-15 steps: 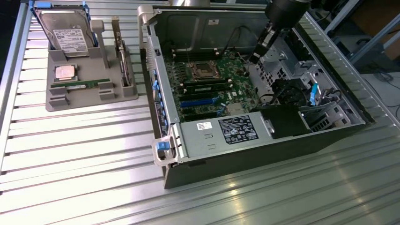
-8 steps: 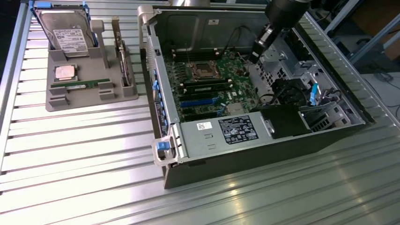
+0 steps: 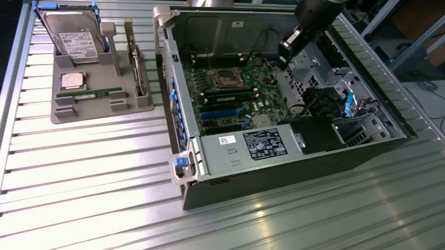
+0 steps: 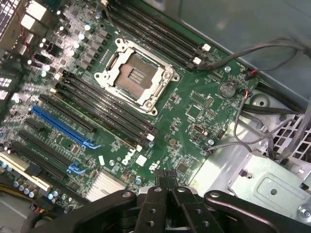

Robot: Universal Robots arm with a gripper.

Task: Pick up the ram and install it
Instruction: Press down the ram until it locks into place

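Exterior view: my gripper hangs over the far inner side of the open computer case, above the motherboard. The ram lies well apart from the case, in a slot of the grey holder tray on the exterior view's left of the case. On the same tray, the processor chip lies just beside the ram, the hard drive stands at the end farther from the ram, and the expansion card stands on edge on the side nearest the case.

Wrist view: my gripper is fully closed, its fingers pressed together with nothing between them. It hovers above the motherboard. The empty processor socket lies near the middle of the board. Long black memory slots run alongside the socket, and the blue card slot sits beyond them.
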